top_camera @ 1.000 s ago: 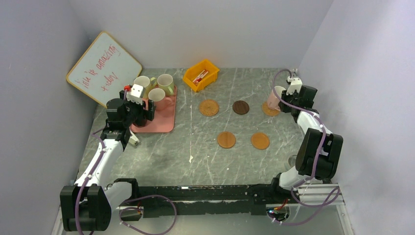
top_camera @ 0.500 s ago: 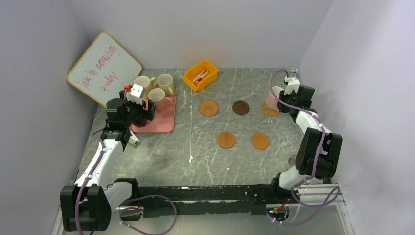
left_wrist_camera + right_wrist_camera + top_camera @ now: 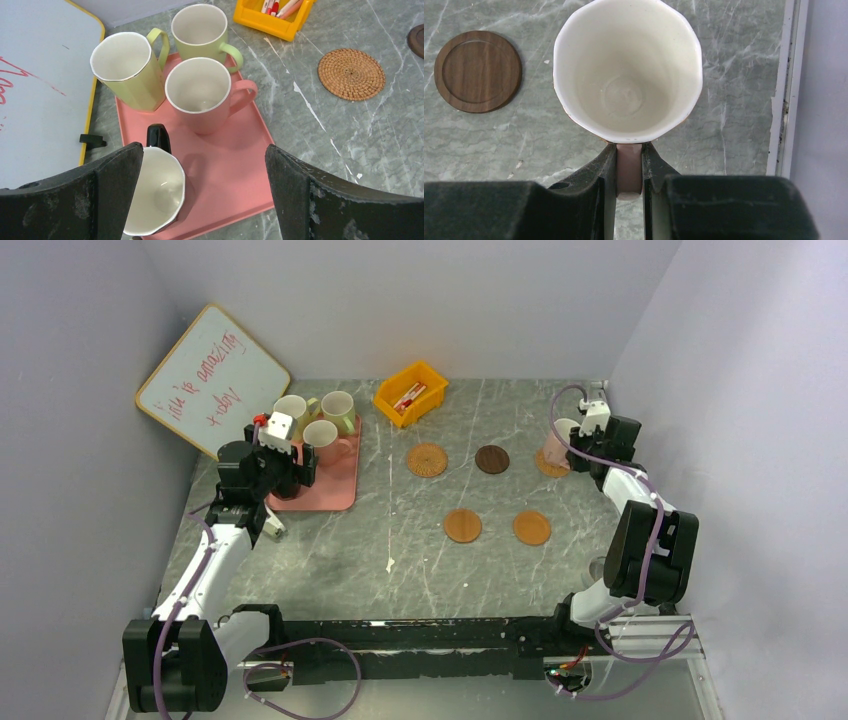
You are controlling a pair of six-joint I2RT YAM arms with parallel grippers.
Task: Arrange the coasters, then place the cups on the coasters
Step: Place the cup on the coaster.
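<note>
Holding pink cup (image 3: 628, 70) by handle, right gripper (image 3: 629, 165) pinching narrow over far-right coaster (image 3: 553, 470). Left gripper (image 3: 205, 167) hanging wide over tray (image 3: 240, 175); four cups (image 3: 197, 95) waiting there, four coasters (image 3: 463, 525) lying bare.

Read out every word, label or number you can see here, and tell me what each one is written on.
"Life is amazing": red handwriting on the whiteboard. It is slanted and small, so this is only a likely reading.
"+ okay": a second red line on the same board, also uncertain.
Pens in the yellow bin: any print is too small to read.
No other text is readable.
</note>
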